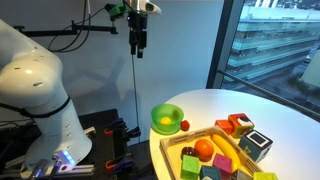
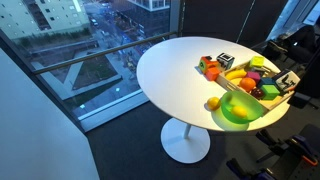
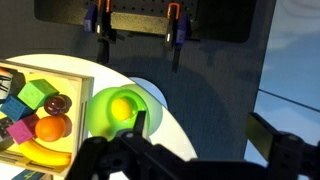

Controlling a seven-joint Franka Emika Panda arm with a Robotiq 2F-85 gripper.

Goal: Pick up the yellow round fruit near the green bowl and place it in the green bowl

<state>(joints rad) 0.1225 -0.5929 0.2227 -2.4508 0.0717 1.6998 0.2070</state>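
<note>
The yellow round fruit (image 3: 121,108) lies inside the green bowl (image 3: 96,118) in the wrist view. An exterior view shows the same, with the yellow round fruit (image 1: 163,123) in the green bowl (image 1: 172,110). In another exterior view the fruit (image 2: 213,103) shows inside the bowl (image 2: 243,114). My gripper (image 1: 138,48) hangs high above the table, away from the bowl. In the wrist view its fingers (image 3: 205,135) are wide apart and hold nothing.
A flat wooden tray (image 1: 172,150) of coloured blocks, an orange fruit (image 1: 204,148) and a banana stands beside the bowl. A small red ball (image 1: 184,125) lies between bowl and tray. The round white table (image 2: 165,70) stands by a window. Clamps hang on a pegboard (image 3: 140,20).
</note>
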